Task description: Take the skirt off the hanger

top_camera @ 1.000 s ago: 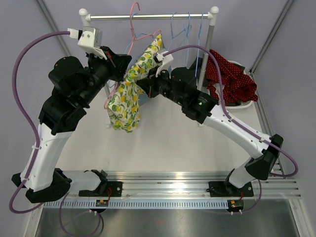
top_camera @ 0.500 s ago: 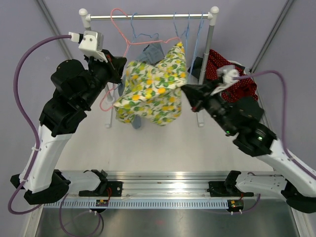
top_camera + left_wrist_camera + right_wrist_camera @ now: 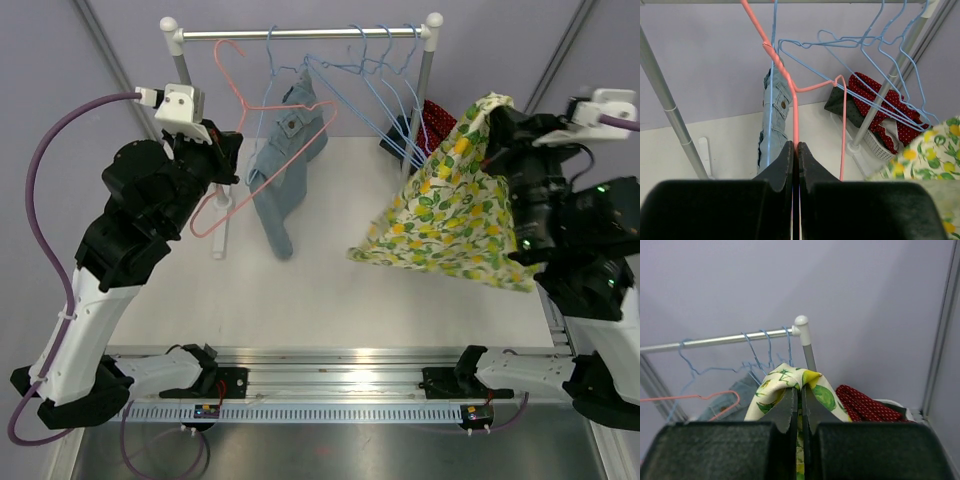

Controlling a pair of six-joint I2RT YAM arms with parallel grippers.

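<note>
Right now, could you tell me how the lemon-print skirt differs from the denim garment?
The lemon-print skirt is white with yellow and green fruit; the denim garment is plain blue. The skirt hangs pinched in the right claw, clear of the rail; the denim garment hangs from the rail. The skirt fans out wide; the denim garment droops narrow. Both are cloth hanging above the table.
</note>
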